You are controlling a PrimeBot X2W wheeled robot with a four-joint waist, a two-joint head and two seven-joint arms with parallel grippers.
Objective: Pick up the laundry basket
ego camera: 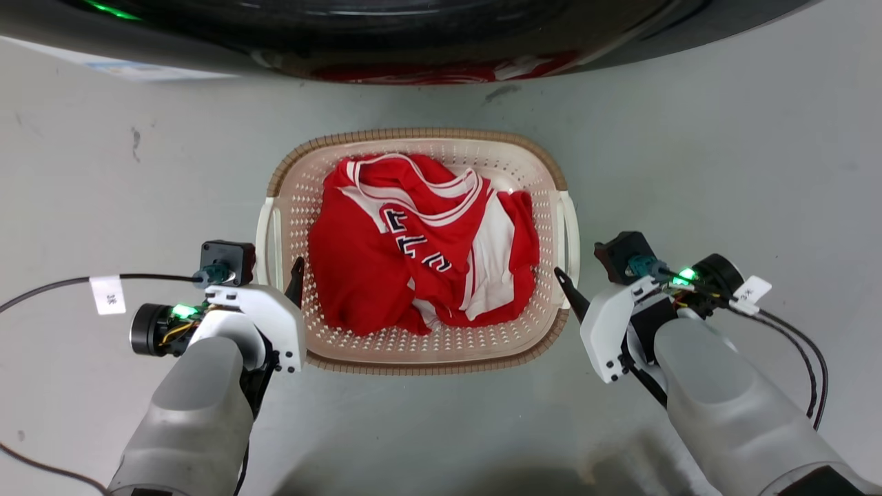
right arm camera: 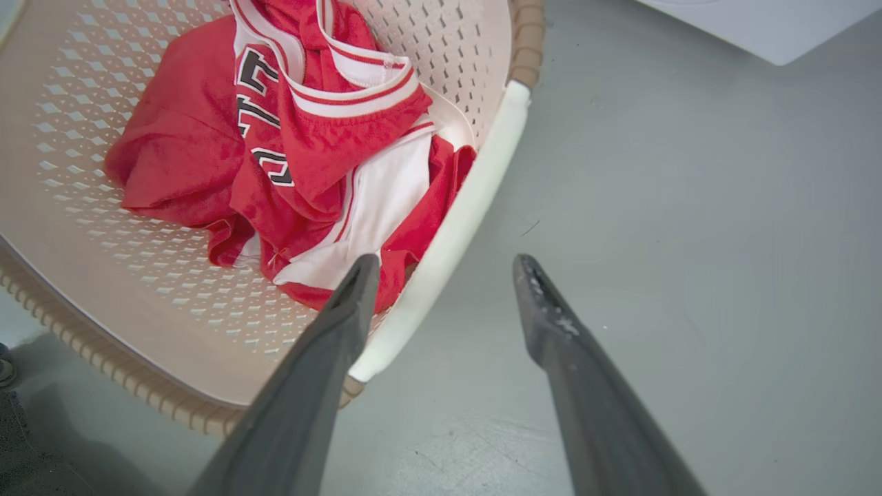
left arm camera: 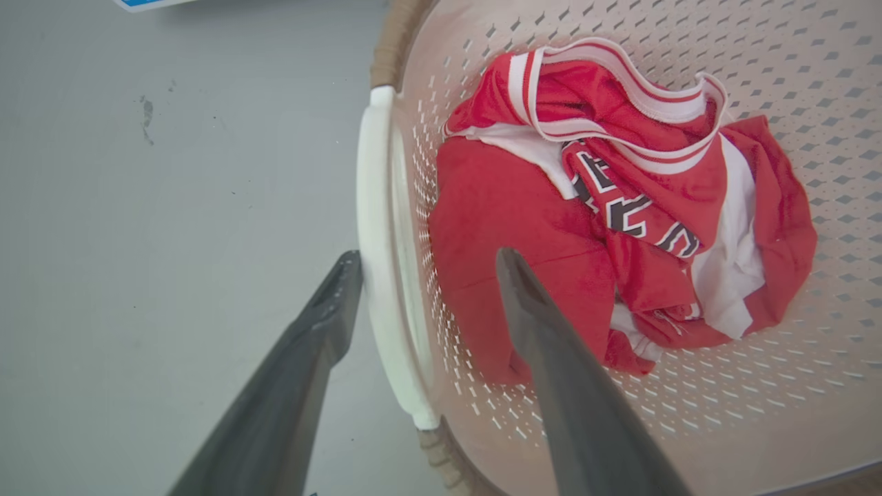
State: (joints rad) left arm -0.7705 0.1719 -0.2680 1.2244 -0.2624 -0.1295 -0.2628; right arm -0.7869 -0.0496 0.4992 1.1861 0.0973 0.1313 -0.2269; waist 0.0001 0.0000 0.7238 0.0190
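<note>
Dark curved front of a washing machine [ego camera: 441, 27] runs across the top of the head view, w/ smooth grey floor [ego camera: 689, 172] below it. On that floor, just in front of the machine and centred btwn both arms, sits the laundry basket [ego camera: 303, 186]: cream-white perforated plastic, rounded-rectangular, tan woven-look rim. Inside it a crumpled red-and-white sports jersey [ego camera: 413, 255] w/ dark lettering covers most of the bottom.

L gripper [left arm camera: 428, 256] is open, jaws spread astride the basket's white L handle [left arm camera: 375, 241]: one dark finger outside over the floor, the other inside above the jersey. R gripper [right arm camera: 446, 260] is likewise spread wide, astride the white R handle [right arm camera: 468, 207], one finger inside, one outside. Can't tell if any finger touches the plastic.
</note>
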